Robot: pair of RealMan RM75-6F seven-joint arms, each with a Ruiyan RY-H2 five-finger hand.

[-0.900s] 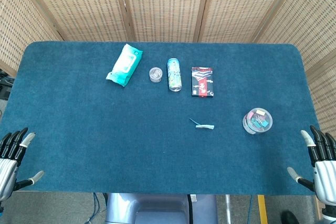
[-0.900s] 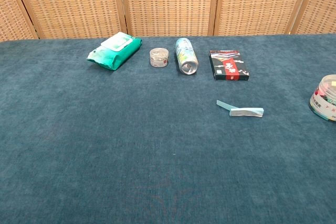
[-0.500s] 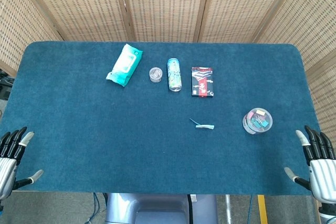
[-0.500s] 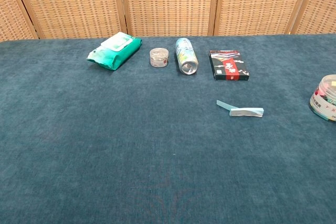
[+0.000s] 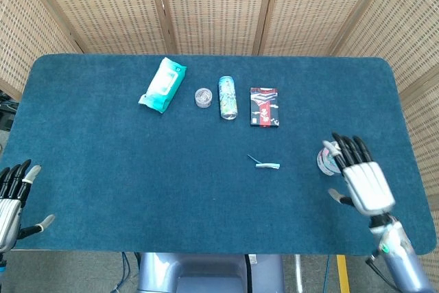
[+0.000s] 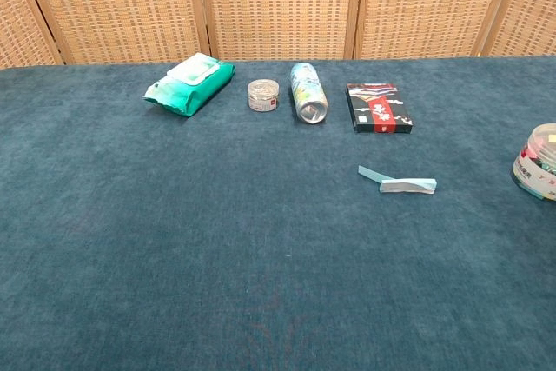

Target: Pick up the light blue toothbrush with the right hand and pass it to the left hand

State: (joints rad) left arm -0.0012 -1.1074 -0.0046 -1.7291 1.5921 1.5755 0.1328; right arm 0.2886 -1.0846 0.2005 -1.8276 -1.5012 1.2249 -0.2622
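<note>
The right hand has just swung in from the counter's right edge, fingers spread and empty, now over the small clear tub, not touching it. The light blue toothbrush lies untouched right of centre. The left hand waits open-fingered at the near-left corner.

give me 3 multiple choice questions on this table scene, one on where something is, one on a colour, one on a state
1. Where does the light blue toothbrush lie?
A. in front of the black and red box
B. on the wipes pack
C. inside the round tub

2. What colour is the table cover?
A. red
B. dark blue
C. white

3. How is the right hand?
A. holding the toothbrush
B. open over the table, holding nothing
C. gripping the can

Answers: 1 A, it lies nearer the robot than the box. 2 B, the cloth is dark blue. 3 B, its fingers are spread and empty.
</note>
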